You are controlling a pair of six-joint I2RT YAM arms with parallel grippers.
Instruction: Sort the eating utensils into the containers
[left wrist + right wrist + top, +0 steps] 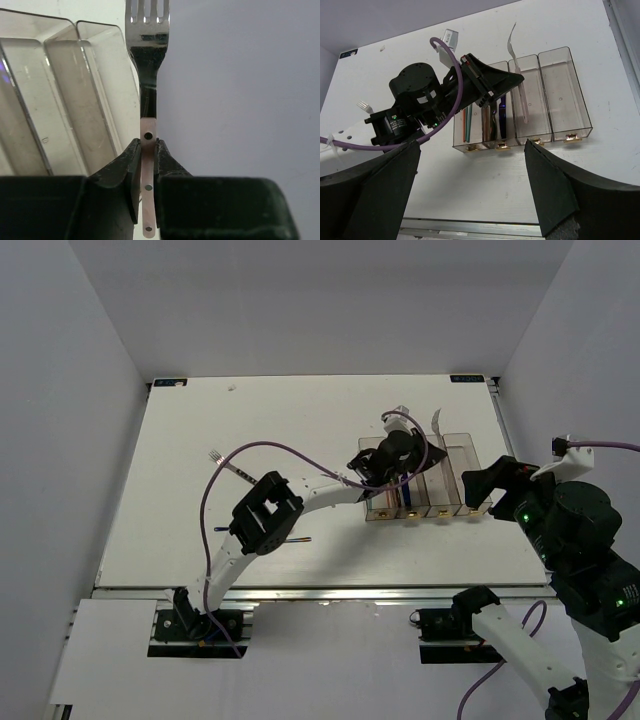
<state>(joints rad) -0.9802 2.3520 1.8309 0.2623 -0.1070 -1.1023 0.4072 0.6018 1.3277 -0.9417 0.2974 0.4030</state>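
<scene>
Nearest the bases, the right gripper (471, 145) is hanging with its fingers spread wide and nothing between them, facing the row from the right. A thin dark utensil (297, 539) is lying on the table (180, 540) beside the left arm's elbow, too small to tell its kind. Further in, the left gripper (149, 147) is reaching over the containers (565, 90), its fingers clamping both sides of the pale riveted handle of a fork (149, 65). That fork is running along the third bin counted from the chopsticks (466, 122), with its handle inside and its tines poking out past the far wall. A blue-purple knife (502, 112) is sitting in the second bin, and the fourth is holding nothing. Farthest off, a second fork (215, 455) is waiting on the far left of the table. The step in hand looks to be setting the fork down. The next move is calling for the fingers to let go and rise straight up, so the handle is not dragged out, before heading for a loose piece
</scene>
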